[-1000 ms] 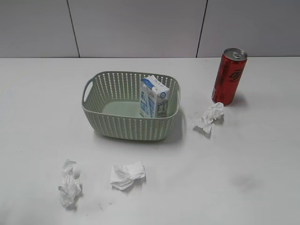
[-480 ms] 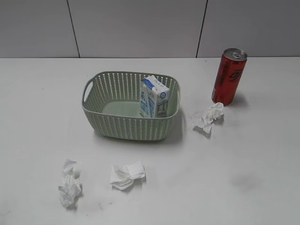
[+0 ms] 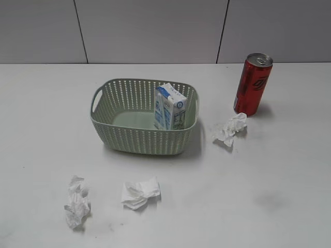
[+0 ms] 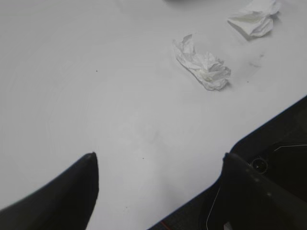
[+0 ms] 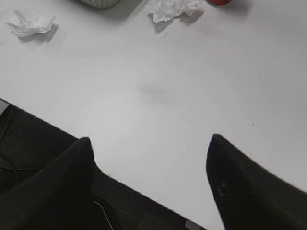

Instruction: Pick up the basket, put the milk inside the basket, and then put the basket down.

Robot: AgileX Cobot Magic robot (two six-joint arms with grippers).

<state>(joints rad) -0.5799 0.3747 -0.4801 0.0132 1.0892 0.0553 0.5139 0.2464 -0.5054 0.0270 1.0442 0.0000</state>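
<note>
The sage-green basket (image 3: pixel 135 137) stands on the white table left of centre in the exterior view. The white and blue milk carton (image 3: pixel 170 107) stands upright inside it, against its right wall. No arm shows in the exterior view. My left gripper (image 4: pixel 158 160) is open and empty, above the table's near edge, far from the basket. My right gripper (image 5: pixel 149 139) is open and empty, also above the near edge. A sliver of the basket (image 5: pixel 98 3) shows at the top of the right wrist view.
A red drink can (image 3: pixel 253 83) stands at the back right. One crumpled tissue (image 3: pixel 230 128) lies right of the basket, and two more (image 3: pixel 139 192) (image 3: pixel 77 202) lie in front of it. The tissues also show in the wrist views (image 4: pixel 202 64) (image 5: pixel 171 8).
</note>
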